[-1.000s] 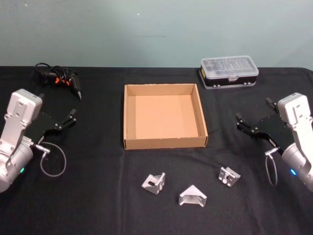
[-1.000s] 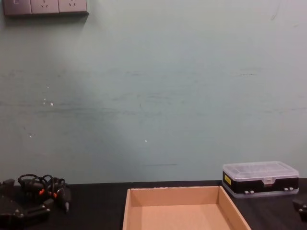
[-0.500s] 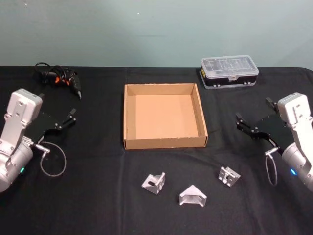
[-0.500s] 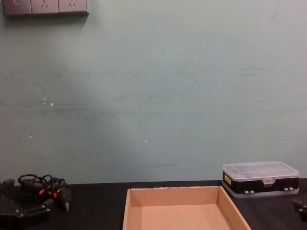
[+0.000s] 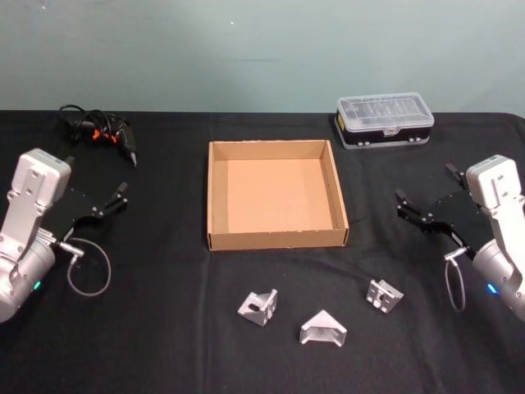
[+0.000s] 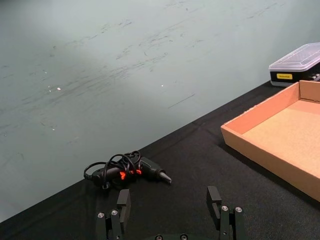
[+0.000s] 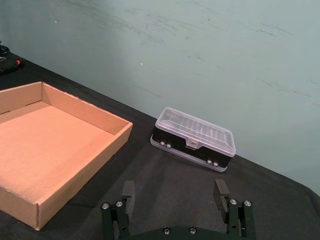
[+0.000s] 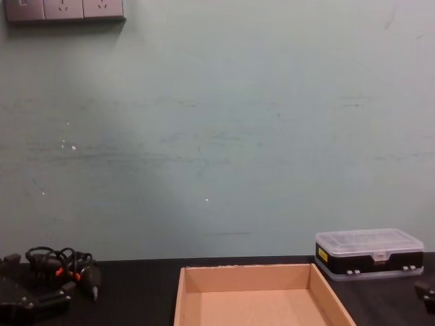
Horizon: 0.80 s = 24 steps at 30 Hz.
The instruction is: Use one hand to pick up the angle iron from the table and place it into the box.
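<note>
Here, three angle irons (image 5: 323,328) lie on the table (image 5: 164,328) at lower centre of the head view, just below the box (image 5: 279,239). The left gripper (image 5: 96,176) at mid left and the right gripper (image 5: 425,183) at mid right both have their jaws spread, holding nothing.

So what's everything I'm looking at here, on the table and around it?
Shallow open tan cardboard box: one, tan, middle of the table, nothing inside.
Silver metal angle irons: three, silver, on the table between the box and the robot.
Black plastic case with clear lid: one, black, beyond the box to its right.
Black handheld tool with orange marks and coiled cable: one, far left.
Flat matte black table: one, black.
Grey wall sockets: three visible, grey, on the green wall.
Left gripper: one, black, open, at the table's left.
Right gripper: one, black, open, at the table's right.
</note>
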Tool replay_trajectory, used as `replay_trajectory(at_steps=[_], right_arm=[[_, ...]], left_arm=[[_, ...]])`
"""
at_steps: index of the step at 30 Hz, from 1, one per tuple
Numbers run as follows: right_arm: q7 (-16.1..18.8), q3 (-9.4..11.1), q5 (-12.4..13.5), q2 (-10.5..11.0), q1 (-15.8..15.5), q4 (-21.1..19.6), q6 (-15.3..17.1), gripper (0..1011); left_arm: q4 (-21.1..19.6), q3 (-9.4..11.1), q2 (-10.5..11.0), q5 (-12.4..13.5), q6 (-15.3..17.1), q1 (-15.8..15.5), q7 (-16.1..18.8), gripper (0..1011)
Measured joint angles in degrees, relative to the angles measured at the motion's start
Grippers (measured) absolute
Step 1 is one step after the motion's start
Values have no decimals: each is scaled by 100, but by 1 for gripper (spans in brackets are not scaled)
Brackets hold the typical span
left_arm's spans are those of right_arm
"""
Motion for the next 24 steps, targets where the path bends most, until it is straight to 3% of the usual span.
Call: replay_trajectory(at_steps=[5, 13, 24], right_arm=[[64, 154, 68, 27, -132, -170, 61, 1000], [292, 557, 479, 218, -474, -736, 337, 1000], [868, 1278, 1368, 823, -1158, -1993, 1468, 1000]], left_arm=[[0, 0, 0, 0, 0, 0, 0, 1000], [0, 0, 0, 0, 0, 0, 0, 1000], [0, 0, 0, 0, 0, 0, 0, 1000]])
